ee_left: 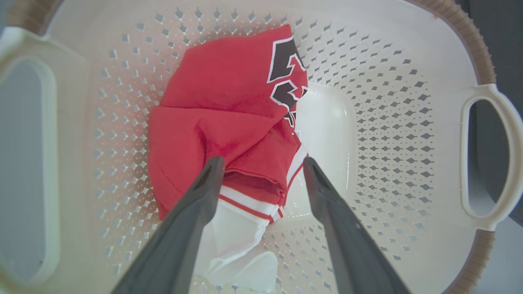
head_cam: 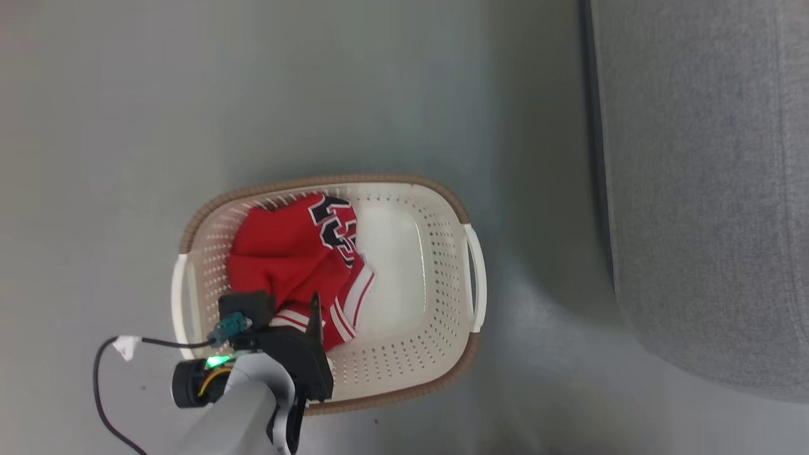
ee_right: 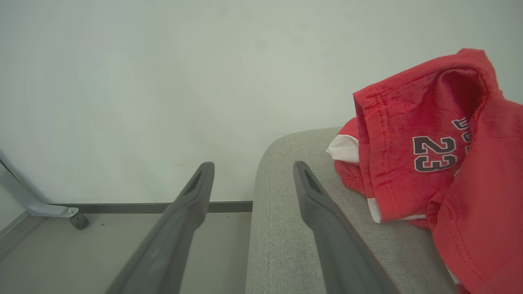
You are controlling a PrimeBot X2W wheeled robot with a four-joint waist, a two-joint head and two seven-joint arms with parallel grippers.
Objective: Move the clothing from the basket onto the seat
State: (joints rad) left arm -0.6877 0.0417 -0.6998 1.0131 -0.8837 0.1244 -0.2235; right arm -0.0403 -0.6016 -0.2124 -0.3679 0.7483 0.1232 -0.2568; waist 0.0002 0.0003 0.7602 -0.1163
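The cream basket (head_cam: 442, 265) with a brown rim stands on the floor at the middle of the head view. Red clothing (head_cam: 284, 259) with black-and-white numerals lies bunched in its left half. My left gripper (head_cam: 297, 313) hangs open over the basket's near end. In the left wrist view its fingers (ee_left: 204, 192) stand on either side of the clothing's (ee_left: 229, 118) white-trimmed hem, with nothing gripped. The grey seat (head_cam: 701, 189) fills the right side. My right gripper (ee_right: 252, 165) is open and empty by the seat's rounded corner (ee_right: 282, 228). More red clothing (ee_right: 433, 163) lies on the seat to its right.
A black cable (head_cam: 101, 385) loops over the grey floor (head_cam: 189, 95) left of the basket. In the right wrist view a pale wall (ee_right: 163, 81) rises behind the seat, and a metal leg with a caster (ee_right: 77, 220) stands at the lower left.
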